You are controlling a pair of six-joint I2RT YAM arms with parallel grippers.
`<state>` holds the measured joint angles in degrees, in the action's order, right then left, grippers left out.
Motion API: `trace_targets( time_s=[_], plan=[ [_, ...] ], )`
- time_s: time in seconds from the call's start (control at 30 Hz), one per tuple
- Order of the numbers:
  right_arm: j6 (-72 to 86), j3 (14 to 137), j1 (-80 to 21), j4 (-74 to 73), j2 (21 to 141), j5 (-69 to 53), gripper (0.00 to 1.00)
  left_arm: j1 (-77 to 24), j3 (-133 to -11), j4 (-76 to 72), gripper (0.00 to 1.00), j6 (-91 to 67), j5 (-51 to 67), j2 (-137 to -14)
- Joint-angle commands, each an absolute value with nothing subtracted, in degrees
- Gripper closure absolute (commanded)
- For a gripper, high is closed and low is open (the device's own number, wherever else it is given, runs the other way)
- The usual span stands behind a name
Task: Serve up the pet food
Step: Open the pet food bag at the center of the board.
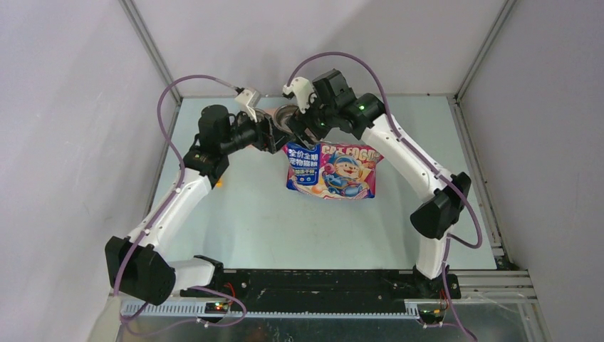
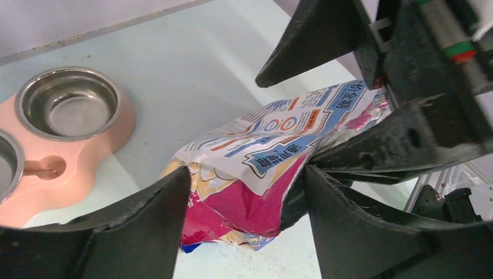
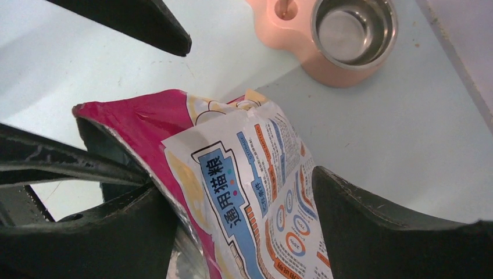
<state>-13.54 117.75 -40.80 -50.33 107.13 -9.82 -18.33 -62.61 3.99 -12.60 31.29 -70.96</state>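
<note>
1. The cat food bag lay in the far middle of the table. Its printed face was up in the overhead view, and both arms reached to its far left corner.
2. That end of the bag was raised off the table. Its mouth gaped, showing silver lining and a dark inside, and I could not make out what was in it.
3. My left gripper was released, its jaws spread wide with the raised end of the bag between them. On the right wrist camera, one of its fingers stood apart from the bag while the other reached the edge of the mouth.
4. My right gripper was released as well, jaws wide astride the same end. On the left wrist camera, one of its fingers hung apart from the bag and the other lay against the bag's corner.
5. I could not tell whether any finger was inside the mouth.
6. The pink feeder sat on the table beside the bag, apart from it, with steel bowls set in it.
</note>
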Motion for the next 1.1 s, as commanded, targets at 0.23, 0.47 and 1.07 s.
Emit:
trace_targets(
  time_s=[0.23, 0.47, 1.07],
  plan=[
    [-13.5, 124.5, -41.1, -58.4, 112.3, -7.6, 0.18, -18.7, -62.1, 2.1, 0.43, -12.7, 32.4, -71.4],
    [-7.6, 126.8, -40.7, -60.8, 114.0, -3.0, 0.18, -19.8, -63.6, 3.9, 0.29, -11.3, 34.1, -72.3],
    [0.2, 119.6, -38.9, -55.9, 109.3, -6.1, 0.21, -24.0, -68.7, 11.7, 0.49, -6.1, 29.0, -74.4]
  ],
)
